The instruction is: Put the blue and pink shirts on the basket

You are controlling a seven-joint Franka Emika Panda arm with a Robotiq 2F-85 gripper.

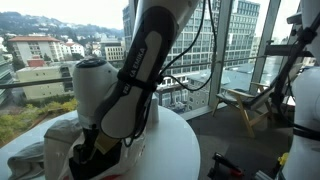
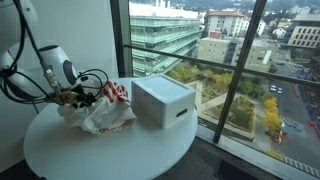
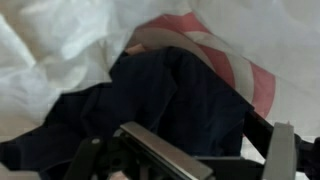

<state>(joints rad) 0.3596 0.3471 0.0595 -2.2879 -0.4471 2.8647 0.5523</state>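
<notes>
Has the gripper (image 2: 76, 98) sunk in the white heap (image 2: 105, 112), left of the basket (image 2: 163, 103); spread wide over the blue shirt (image 3: 170, 100), clasping nothing.

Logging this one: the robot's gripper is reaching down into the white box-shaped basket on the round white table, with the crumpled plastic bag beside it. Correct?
Not quite. The gripper is down at the crumpled white-and-red plastic bag, not in the white box-shaped basket, which stands beside the bag on the round white table. An exterior view shows this.
</notes>
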